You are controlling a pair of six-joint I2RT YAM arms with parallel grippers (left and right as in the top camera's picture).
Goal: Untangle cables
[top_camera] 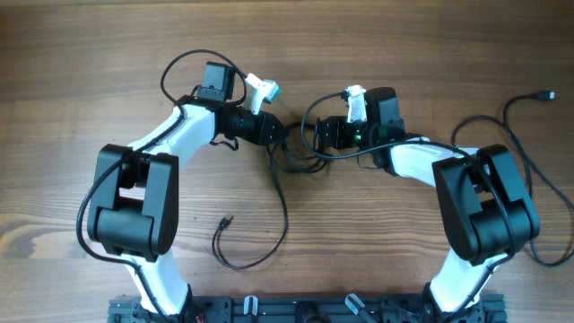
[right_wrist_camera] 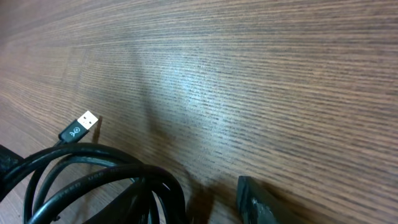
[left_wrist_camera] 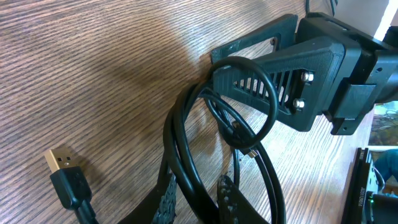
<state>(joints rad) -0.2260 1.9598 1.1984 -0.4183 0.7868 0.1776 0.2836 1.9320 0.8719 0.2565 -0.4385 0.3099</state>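
Overhead, the left gripper (top_camera: 274, 135) and the right gripper (top_camera: 317, 136) are reaching inward and meeting at the middle of the table (top_camera: 81, 54), because that is where the cables (top_camera: 294, 158) are lying knotted into a small clump of loops. Each claw is coming at the clump from its own side, so that each can be working on a different strand of the same knot. One tail is trailing from the clump toward the near edge and curling round to a small plug (top_camera: 224, 220), well apart from either claw. Another cord (top_camera: 548, 93) is lying off by the right arm (top_camera: 484, 206), outside the tangle. In the left wrist view two black strands are running between the left claw's fingers (left_wrist_camera: 166, 198), which are standing close beside them, but whether they are pinching I cannot tell. A loop is draping across the slotted finger (left_wrist_camera: 273, 81) of the right claw opposite. In the right wrist view that claw's jaws are standing apart, one finger (right_wrist_camera: 255, 199) clear of the bundle, probably so it can be choosing a fresh strand. A flat silvery plug (right_wrist_camera: 84, 124) is sticking out beside the loops, likely the end needing to be drawn through
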